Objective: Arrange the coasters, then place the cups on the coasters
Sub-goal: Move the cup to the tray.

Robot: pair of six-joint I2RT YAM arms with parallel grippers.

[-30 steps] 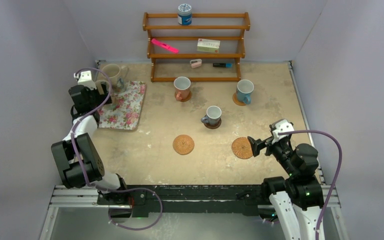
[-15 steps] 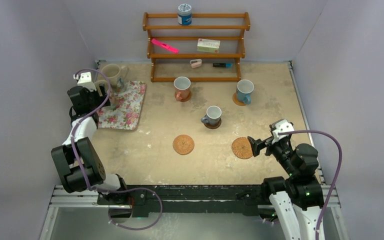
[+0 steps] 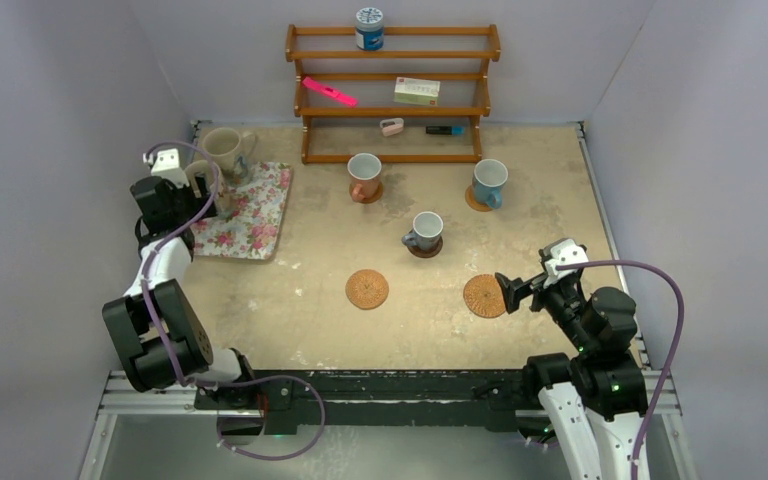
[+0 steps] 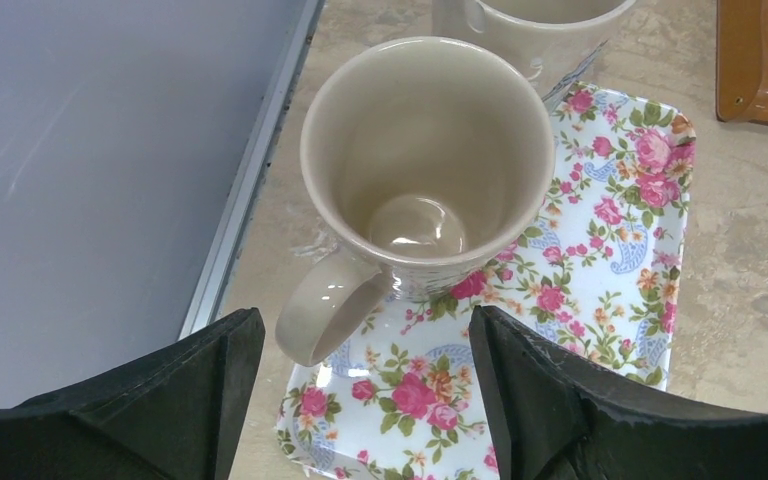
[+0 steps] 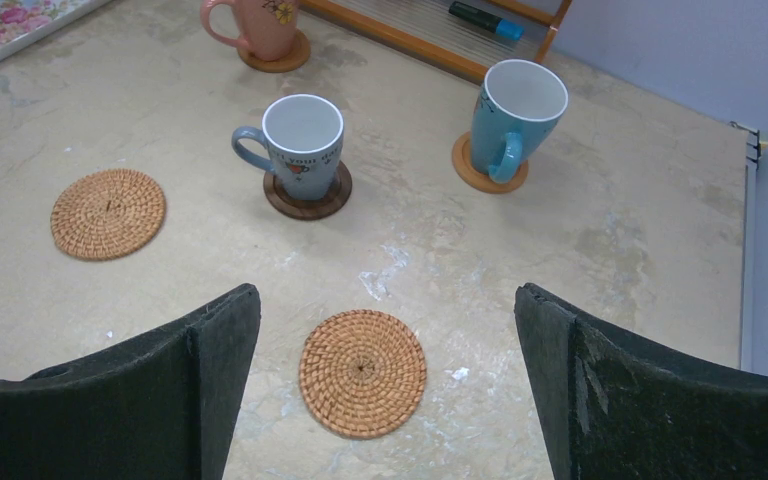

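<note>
Left of the wooden rack, on the floral mat, stands the first cream cup. The left gripper hangs over it with its jaws fairly wide apart. The cup's handle lies between the fingers with a clear gap on one side, so as far as the wrist view shows, nothing is gripped yet. The second cream cup stands on the mat's far left corner, also left of the rack.

Three cups are seated. Just in front of the rack's left half, the pinkish cup sits on the pink cup's coaster. In front of the rack's right end, the blue cup sits on the blue cup's coaster. Further forward of the rack, between those two, the grey-blue cup sits on the dark brown coaster.

Well forward of the rack lie the left bare coaster and the right bare coaster. The right gripper hovers over the right bare coaster, fully spread and empty.

The coasters look arranged, and three of five cups are placed. What remains, I judge, is carrying the two cream cups from beside the rack to the two bare coasters, starting with the one under the left gripper.
</note>
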